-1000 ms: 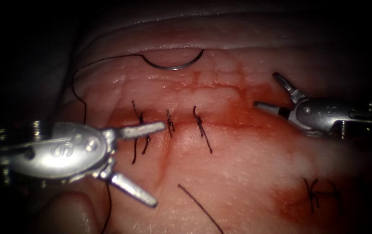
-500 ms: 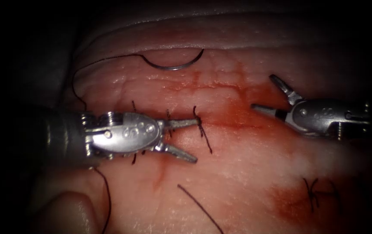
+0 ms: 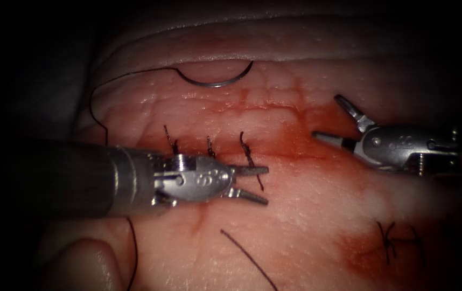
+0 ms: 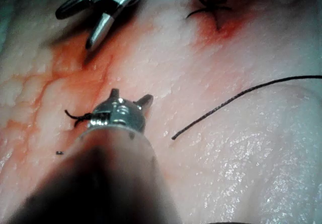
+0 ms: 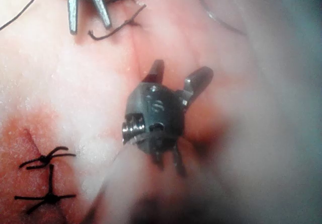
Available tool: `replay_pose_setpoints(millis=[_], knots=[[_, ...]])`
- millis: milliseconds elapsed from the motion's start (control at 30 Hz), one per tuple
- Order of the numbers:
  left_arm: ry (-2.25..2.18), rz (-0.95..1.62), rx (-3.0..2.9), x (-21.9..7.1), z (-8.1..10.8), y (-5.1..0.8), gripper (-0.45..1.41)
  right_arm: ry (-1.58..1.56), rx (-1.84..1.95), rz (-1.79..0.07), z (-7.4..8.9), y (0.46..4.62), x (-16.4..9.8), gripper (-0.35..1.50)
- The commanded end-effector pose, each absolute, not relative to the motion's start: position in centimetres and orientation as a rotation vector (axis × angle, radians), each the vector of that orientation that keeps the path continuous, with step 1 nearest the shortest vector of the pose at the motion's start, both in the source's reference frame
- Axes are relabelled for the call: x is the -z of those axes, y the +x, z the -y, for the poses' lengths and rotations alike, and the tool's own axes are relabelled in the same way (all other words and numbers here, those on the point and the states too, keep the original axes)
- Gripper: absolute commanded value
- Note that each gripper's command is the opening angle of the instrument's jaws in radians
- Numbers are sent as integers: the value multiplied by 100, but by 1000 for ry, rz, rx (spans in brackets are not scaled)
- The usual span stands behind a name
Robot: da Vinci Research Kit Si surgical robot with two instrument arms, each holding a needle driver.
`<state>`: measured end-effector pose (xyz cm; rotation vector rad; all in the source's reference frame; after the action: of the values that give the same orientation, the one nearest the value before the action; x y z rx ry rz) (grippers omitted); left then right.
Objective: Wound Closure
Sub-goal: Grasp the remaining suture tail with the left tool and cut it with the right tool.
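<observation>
**Needle free on the far tissue, both hands empty**

At the far edge of the tissue [image 3: 306,215] the needle [image 3: 215,82] is seen lying flat, out of the flesh, its thread [image 3: 97,116] trailing left. The left hand [image 3: 252,183] is held open over the rightmost stitch [image 3: 248,153]; the right hand [image 3: 334,119] is spread wide — nothing is gripped. The needle is judged stiff, light and slippery — best grasped along its mid-curve, not its tip.

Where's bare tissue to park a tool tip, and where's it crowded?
Free: the patch between the left tool, jaws open and empty, and the right tool, also open and empty. Also between the needle, lying loose on the tissue, and the stitches. Crowded: the stitched cut and the loose thread end.
</observation>
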<state>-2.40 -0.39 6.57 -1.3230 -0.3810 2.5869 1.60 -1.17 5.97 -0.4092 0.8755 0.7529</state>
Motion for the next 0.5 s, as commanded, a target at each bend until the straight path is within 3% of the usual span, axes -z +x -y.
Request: replay_pose_setpoints(millis=[33,233,333,433,500], knots=[[-1325,376,-2603,-666,41,-246,10,-409,-753,-877,121,168,-602,137],[-1311,372,-2621,-672,43,-247,9,-410,-747,-874,121,169,-603,137],[-1309,372,-2621,-673,42,-247,-8,-416,-736,-871,121,169,-603,137],[-1319,353,-2644,-673,41,-250,-11,-415,-735,-869,122,169,-603,135],[-1320,348,-2649,-673,41,-252,-30,-416,-736,-869,122,170,-603,135]])
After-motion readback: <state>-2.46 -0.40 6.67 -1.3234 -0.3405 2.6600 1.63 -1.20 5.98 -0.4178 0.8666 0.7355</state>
